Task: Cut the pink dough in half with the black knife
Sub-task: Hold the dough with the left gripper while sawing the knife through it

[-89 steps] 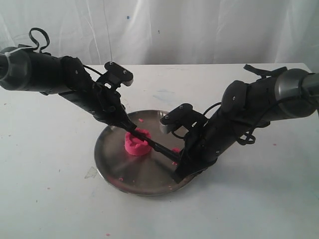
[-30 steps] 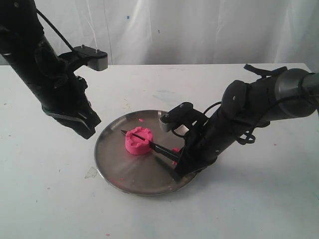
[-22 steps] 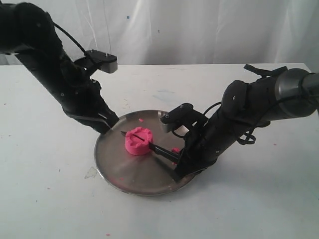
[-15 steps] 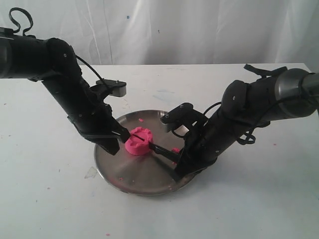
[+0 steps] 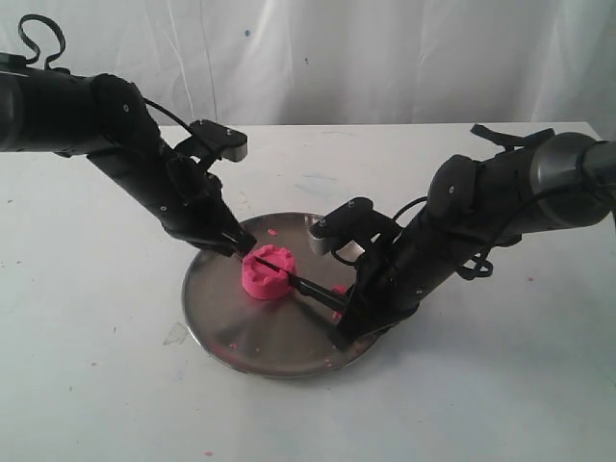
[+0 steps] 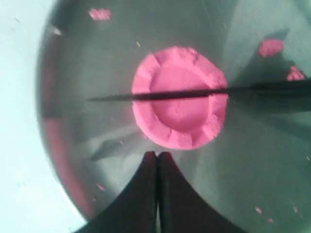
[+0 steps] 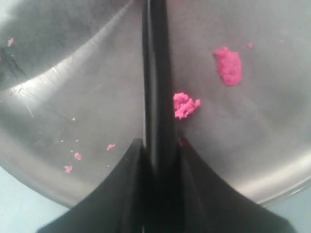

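The pink dough (image 5: 267, 276) is a whole notched puck on the steel plate (image 5: 214, 322). The black knife (image 5: 300, 284) lies across its top, tip pointing left. My right gripper (image 5: 340, 308) is shut on the knife's handle at the plate's right side. In the right wrist view the handle (image 7: 154, 73) runs straight out from the gripper (image 7: 158, 145). My left gripper (image 5: 235, 252) is shut and empty, its tip at the dough's back-left edge near the knife tip. The left wrist view shows its fingertips (image 6: 157, 155) just off the dough (image 6: 180, 111), with the blade (image 6: 146, 96) across it.
Small pink crumbs (image 7: 185, 105) lie on the plate beside the knife handle, and more are scattered on the plate (image 6: 68, 141) and the white table (image 5: 500, 385). A white cloth backdrop hangs behind the table.
The left arm lifted away to the left, then came back down to the plate; its tip now sits at the dough's back-left edge. The right arm, knife and dough stayed put.
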Action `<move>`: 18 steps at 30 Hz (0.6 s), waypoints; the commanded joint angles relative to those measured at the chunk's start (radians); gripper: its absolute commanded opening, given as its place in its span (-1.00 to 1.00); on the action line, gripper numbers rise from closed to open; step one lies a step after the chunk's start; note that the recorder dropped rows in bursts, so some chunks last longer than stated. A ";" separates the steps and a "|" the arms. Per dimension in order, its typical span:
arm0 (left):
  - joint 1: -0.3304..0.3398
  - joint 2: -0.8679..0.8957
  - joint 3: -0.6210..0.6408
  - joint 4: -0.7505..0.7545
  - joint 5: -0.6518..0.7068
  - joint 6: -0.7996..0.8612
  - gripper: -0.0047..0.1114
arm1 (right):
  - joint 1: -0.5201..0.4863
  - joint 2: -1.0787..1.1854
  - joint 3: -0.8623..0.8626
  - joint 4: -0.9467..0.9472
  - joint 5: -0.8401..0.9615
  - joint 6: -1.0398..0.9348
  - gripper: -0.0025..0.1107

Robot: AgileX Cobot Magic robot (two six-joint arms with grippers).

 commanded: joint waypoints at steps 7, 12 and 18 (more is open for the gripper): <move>-0.002 0.044 0.006 0.014 -0.250 0.018 -0.92 | 0.001 0.007 -0.001 0.004 -0.015 0.001 -0.96; -0.002 0.110 0.006 0.014 -0.275 0.051 -0.92 | 0.001 0.007 -0.001 0.004 -0.026 0.001 -0.96; -0.002 0.143 0.006 0.014 -0.280 0.053 -0.92 | 0.001 0.007 -0.001 0.004 -0.033 0.001 -0.96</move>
